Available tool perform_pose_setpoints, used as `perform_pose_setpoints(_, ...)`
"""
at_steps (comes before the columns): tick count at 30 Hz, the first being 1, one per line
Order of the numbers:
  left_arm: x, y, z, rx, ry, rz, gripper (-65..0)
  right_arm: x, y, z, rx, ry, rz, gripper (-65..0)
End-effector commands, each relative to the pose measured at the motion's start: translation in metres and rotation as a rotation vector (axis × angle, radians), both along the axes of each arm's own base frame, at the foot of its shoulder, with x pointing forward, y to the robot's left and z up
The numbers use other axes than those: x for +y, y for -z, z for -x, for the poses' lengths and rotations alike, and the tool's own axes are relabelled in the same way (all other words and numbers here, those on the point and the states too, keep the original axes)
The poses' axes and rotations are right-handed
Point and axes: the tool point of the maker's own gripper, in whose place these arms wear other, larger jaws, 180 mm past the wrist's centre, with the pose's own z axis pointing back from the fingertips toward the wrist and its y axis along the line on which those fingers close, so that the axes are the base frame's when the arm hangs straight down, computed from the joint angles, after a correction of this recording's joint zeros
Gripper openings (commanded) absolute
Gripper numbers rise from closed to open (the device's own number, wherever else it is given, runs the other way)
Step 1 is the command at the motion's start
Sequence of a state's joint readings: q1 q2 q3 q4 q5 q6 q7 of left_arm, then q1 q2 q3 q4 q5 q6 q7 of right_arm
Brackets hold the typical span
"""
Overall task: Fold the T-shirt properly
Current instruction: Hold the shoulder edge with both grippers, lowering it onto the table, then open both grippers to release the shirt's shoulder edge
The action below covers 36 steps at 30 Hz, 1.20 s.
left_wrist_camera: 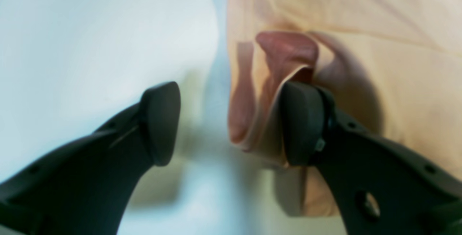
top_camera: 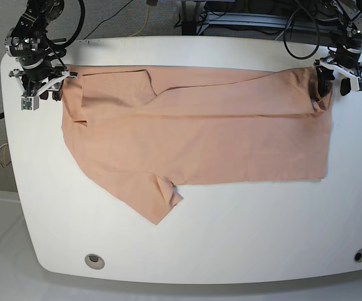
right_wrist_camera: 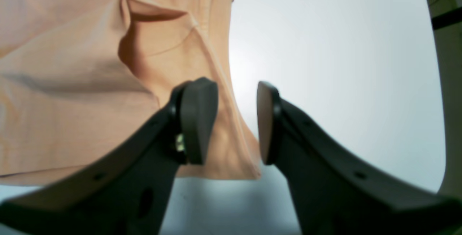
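White and rounded at its corners, the counter carries one T-shirt, peach-pink, spread across most of its width with the far long edge already doubled toward the middle and one sleeve pointing to the near side. Two arms hang over the far corners of the cloth. The left gripper stands spread wide at the shirt's end, one finger pushed into a raised fold and the other over bare counter, holding nothing yet. The right gripper is parted too, straddling the cloth's edge, one pad on fabric and one off it; it has not closed on anything.

The risk, as I judge it, is an uneven pinch: the left finger could catch only the top layer of that fold, or the right could slip off the thin edge, and a lift would then drag the shirt askew and crease it.

Count: one shirt, one counter, two grippers.
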State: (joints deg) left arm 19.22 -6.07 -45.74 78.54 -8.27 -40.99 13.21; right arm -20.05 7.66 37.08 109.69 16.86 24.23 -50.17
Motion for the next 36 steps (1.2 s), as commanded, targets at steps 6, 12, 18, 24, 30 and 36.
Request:
perform_pose_setpoints(6,0.006,-0.011,0.003,0.066,0.032,-0.098,-23.7,-0.002,-0.017,-0.009,-0.055,-0.014,0.021,-43.1)
perform_pose_setpoints(12,0.006,-0.035,-0.009,0.037,0.059,-0.16,-23.7,0.006,-0.021,-0.013,-0.096,-0.021,-0.046,-43.2)
perform_pose_setpoints(18,0.005,-0.065,-0.026,-0.009,0.081,-0.228,-23.7,0.009,-0.022,-0.014,-0.099,-0.022,-0.067,-43.3)
perform_pose_setpoints(24,0.004,-0.083,-0.032,-0.028,0.095,-0.273,-23.7,0.011,-0.022,-0.015,-0.1,-0.025,-0.072,-43.3)
perform_pose_setpoints(30,0.004,-0.095,-0.044,-0.065,0.097,-0.291,-23.7,0.012,-0.023,-0.018,-0.107,-0.029,-0.073,-43.3)
perform_pose_setpoints(36,0.003,-0.101,-0.052,-0.088,0.099,-0.294,-23.7,0.011,-0.033,-0.032,-0.146,-0.03,-0.067,-43.3)
